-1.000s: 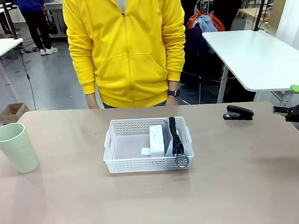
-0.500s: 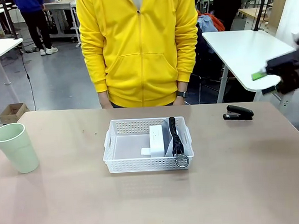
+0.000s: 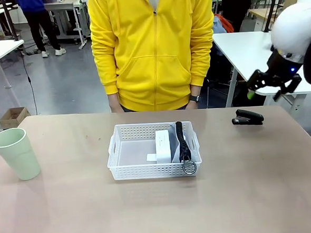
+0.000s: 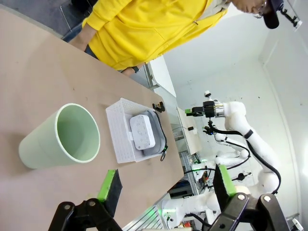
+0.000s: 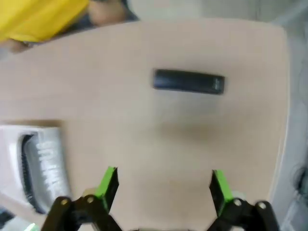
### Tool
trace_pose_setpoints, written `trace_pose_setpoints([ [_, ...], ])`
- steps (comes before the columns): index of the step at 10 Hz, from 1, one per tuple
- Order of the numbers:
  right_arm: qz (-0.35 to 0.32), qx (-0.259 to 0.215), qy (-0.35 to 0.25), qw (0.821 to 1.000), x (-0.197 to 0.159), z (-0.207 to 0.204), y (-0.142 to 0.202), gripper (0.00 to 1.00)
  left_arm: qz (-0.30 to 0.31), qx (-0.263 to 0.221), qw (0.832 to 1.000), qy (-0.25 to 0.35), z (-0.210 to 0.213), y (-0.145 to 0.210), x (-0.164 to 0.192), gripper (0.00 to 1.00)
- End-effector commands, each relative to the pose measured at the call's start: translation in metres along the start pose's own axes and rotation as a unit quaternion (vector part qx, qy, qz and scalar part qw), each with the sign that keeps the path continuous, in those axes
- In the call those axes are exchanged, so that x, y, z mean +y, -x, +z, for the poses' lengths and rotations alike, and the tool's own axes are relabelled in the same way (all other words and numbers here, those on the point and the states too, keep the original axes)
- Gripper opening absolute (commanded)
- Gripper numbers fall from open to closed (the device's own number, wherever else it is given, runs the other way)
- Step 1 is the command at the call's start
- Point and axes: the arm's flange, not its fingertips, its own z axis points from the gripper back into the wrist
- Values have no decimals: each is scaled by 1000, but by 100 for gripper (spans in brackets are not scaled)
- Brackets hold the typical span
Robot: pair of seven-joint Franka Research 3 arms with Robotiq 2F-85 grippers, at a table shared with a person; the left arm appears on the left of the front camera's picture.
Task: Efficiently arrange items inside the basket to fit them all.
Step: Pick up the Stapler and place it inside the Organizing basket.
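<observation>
Across the tan surface (image 3: 71, 206) the task's things are spread from left to right. Behind its far edge stands a person (image 3: 151, 48) in a yellow zip hoodie, arms down at the sides.

High at the right, the white right arm (image 3: 298, 28) reaches in, and its right hand (image 3: 267, 92) hangs in the air above the far right part of the surface. Its fingers are spread wide with nothing between them. In its wrist view, which is blurred, the stapler lies on the surface beyond the green pads. The left hand (image 4: 167, 185) is likewise spread fully apart and empty, looking over the cup toward the basket.

The white lattice basket (image 3: 128, 172) sits at the middle of the surface. The pale green cup (image 3: 16, 153) stands upright near the left edge, well apart from the basket.

Inside the basket, the grey pouch (image 3: 173, 139) stands on edge against the right wall. Its black strap (image 3: 180, 138) runs along the top, and its metal ring (image 3: 189, 168) hangs over the near right corner. The small white box (image 3: 162, 145) is just beside the pouch on its left, and the basket's left half is bare.

The black stapler (image 3: 247, 117) lies on the surface to the far right, outside the basket.
</observation>
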Motion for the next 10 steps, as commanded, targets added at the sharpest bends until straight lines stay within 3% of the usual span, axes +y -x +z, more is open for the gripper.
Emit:
trace_pose_setpoints([
  [1, -3, 137, 109, 984, -6, 7, -34, 100, -11, -8, 1000, 11, -1, 1, -1, 100],
  [3, -7, 141, 97, 985, -19, -9, -45, 100, -11, -8, 1000, 11, -1, 1, -1, 100],
  [6, -3, 75, 26, 997, -19, -18, -47, 100, -11, -8, 1000, 11, -1, 1, -1, 100],
  [8, 3, 59, 15, 998, -15, -27, -49, 100, -11, -8, 1000, 11, -1, 1, -1, 100],
  [10, 7, 13, 18, 1000, -14, -28, -47, 100, -11, -8, 1000, 11, -1, 1, -1, 100],
])
